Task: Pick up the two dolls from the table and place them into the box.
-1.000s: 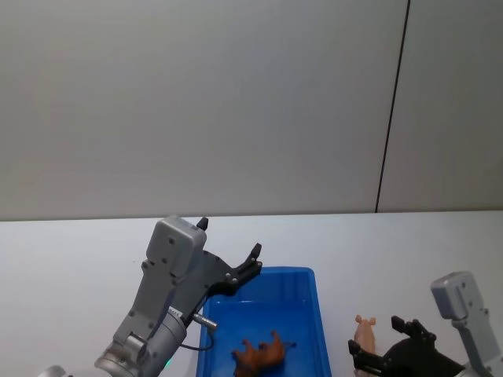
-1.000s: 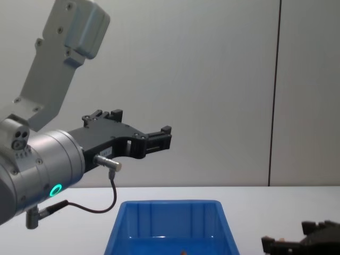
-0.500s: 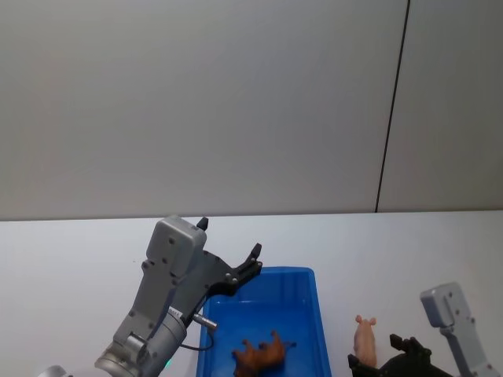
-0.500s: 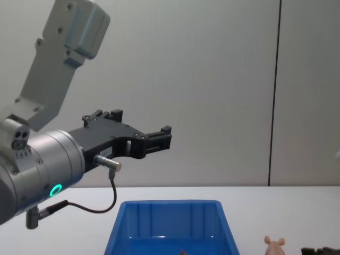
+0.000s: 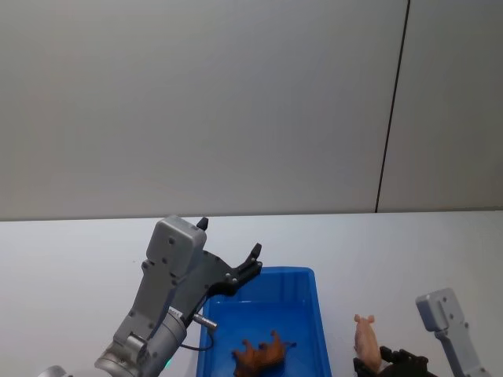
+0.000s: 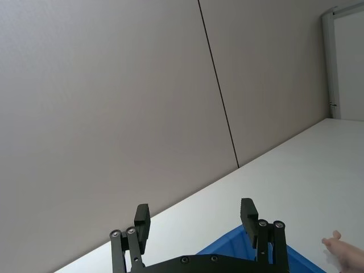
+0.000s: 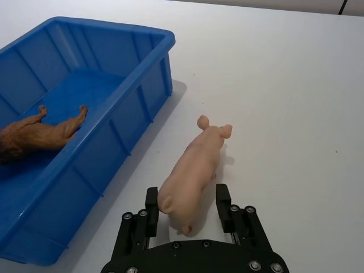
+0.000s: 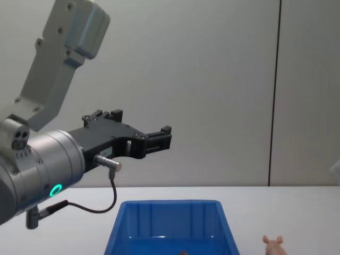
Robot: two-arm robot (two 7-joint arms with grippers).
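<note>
So the pink pig doll [image 7: 196,170] is lying on the white desk [image 7: 284,85], just beside the blue box [image 7: 114,25] at about its 3 o'clock, not touching the wall. Its snout and ears are pointing out toward 12 o'clock, rump facing back toward the robot.

The right claw [image 7: 187,196] is sitting low at the pig's 6 o'clock end with its two black fingers spread apart, one on each side of the rump. It's straddling it, not squeezing: there's a visible gap on one side, and on the other side the finger is so close I can't tell if it's touching.

The brown fuzzy doll [image 7: 34,136] is lying sprawled on the floor of the box, down near the 6 o'clock end in the head view.

The left claw [image 6: 195,211] is hanging in the air above the box, around its 10 o'clock corner, well clear of the rim, fingers wide apart and gripping nothing.

Behind all this, a plain grey wall [image 5: 196,102] is running along the far edge of the desk, with a thin dark vertical seam [image 5: 393,102] at about 1 o'clock.
</note>
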